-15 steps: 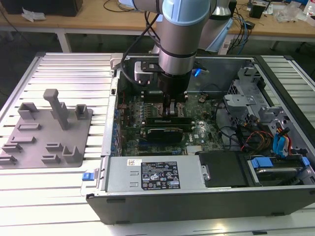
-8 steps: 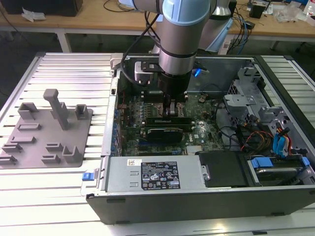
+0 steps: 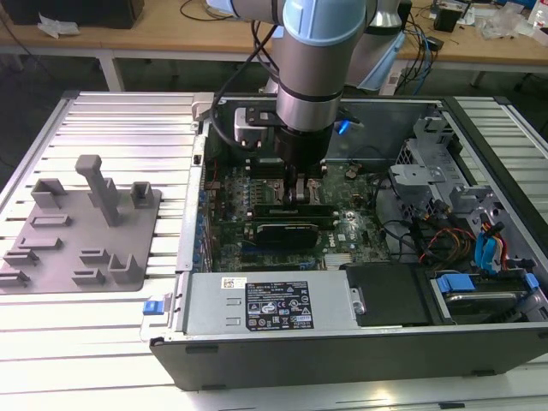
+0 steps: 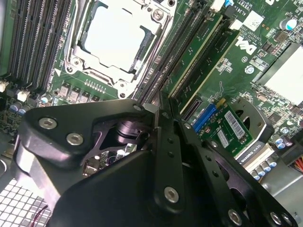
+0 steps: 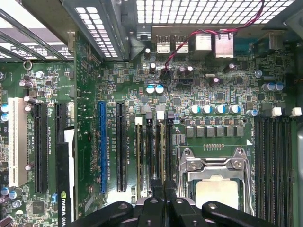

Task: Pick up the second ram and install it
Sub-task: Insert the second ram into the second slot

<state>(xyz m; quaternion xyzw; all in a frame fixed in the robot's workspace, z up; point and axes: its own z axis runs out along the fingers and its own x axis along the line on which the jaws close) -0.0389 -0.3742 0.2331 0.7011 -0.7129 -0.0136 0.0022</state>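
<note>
Black metal fingers of the gripper stood drawn together, with barely a seam between them in both wrist views. The slim green circuit-board stick, the second ram, ran straight out from between their tips. It stood on edge in one of the long black memory slots of the green motherboard, so the gripper appeared clamped near its middle. How deep the stick sat in the slot could not be told.

Just beside that slot lay the square silver processor socket with its metal frame, also seen in the first wrist view. On the far side of the socket ran another bank of long black slots. Away from the socket on the gripper's side, a long blue expansion slot stood among dark ones.

In the exterior view the grey and pale blue robot arm came down into the open black computer case, with the gripper low over the middle of the board. A silver boxed power supply lay along the case's near edge. The case rested on a ribbed metal table. On the table, toward the exterior view's left and close beside the case, sat a grey plastic tray with pegs and blocks.
</note>
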